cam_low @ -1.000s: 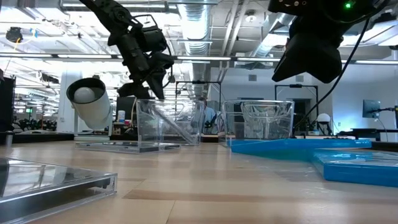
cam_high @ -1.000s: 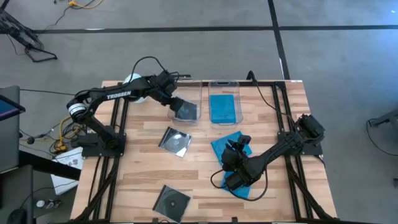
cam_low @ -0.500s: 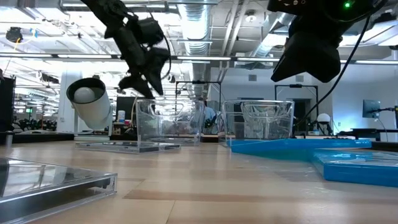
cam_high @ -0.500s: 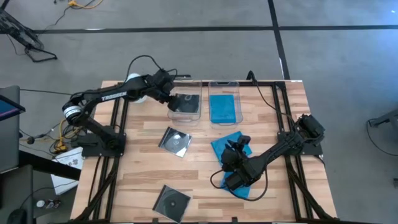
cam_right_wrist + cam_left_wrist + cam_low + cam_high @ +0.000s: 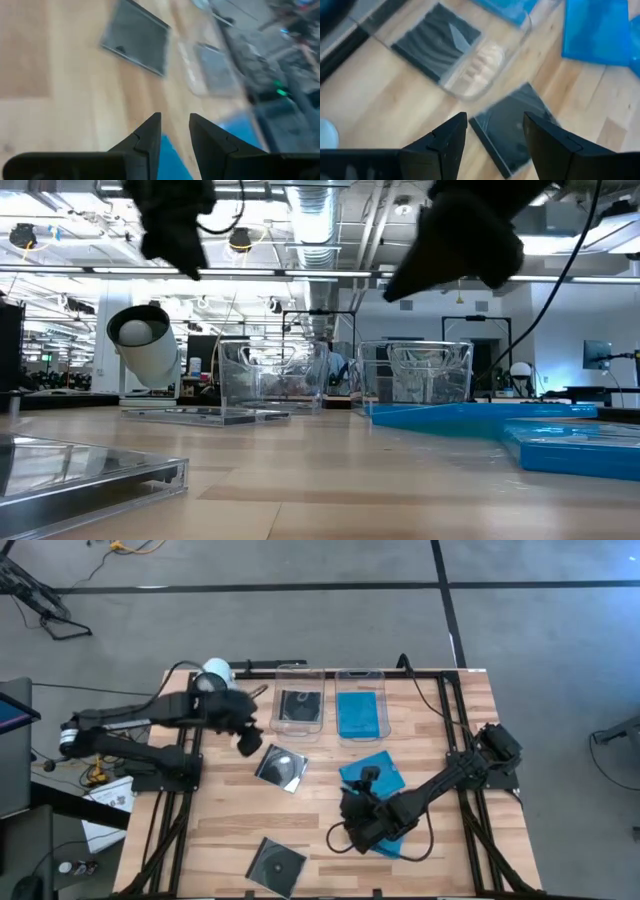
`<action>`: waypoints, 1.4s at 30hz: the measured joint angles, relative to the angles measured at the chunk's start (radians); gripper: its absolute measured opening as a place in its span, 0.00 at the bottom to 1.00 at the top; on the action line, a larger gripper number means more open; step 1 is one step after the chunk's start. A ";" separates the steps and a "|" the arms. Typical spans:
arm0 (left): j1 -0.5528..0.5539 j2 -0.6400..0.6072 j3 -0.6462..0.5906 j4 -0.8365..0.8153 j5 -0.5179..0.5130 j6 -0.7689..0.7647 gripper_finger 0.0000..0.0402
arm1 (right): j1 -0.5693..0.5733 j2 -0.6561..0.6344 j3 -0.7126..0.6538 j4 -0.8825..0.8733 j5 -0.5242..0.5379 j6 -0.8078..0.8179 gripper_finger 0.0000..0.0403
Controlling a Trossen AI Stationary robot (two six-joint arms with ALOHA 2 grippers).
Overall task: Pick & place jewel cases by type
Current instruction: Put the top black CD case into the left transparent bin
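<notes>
A clear case (image 5: 299, 706) lies in the left tub (image 5: 300, 727) and a blue case (image 5: 359, 712) in the right tub (image 5: 383, 730) — more cases lie loose on the bench (image 5: 230, 810). The left gripper (image 5: 247, 741) hovers open and empty beside a loose clear case (image 5: 282, 767). The right gripper (image 5: 356, 828) hangs empty, fingers slightly apart, over a loose blue case (image 5: 378, 776).

Two clear tubs (image 5: 300, 710) (image 5: 360, 712) sit at the wooden surface's (image 5: 220, 830) top edge; a white roll (image 5: 216, 671) lies upper left.
</notes>
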 joint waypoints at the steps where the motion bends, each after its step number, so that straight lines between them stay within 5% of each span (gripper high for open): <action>1: -0.024 -0.018 -0.029 0.001 -0.006 -0.027 0.47 | -0.005 0.000 0.000 0.045 -0.026 -0.041 0.24; 8: -0.077 -0.108 -0.261 0.046 -0.055 -0.158 0.47 | -0.049 0.000 -0.044 0.359 -0.215 -0.261 0.24; 15: -0.027 -0.151 -0.462 0.303 -0.007 -0.169 0.47 | -0.129 0.000 -0.117 0.628 -0.434 -0.347 0.24; 27: -0.004 -0.124 -0.640 0.546 0.016 -0.242 0.47 | -0.134 0.000 -0.130 0.635 -0.458 -0.319 0.24; 42: -0.005 0.038 -0.648 0.648 0.065 -0.323 0.47 | -0.160 0.117 -0.129 0.733 -0.466 -0.282 0.24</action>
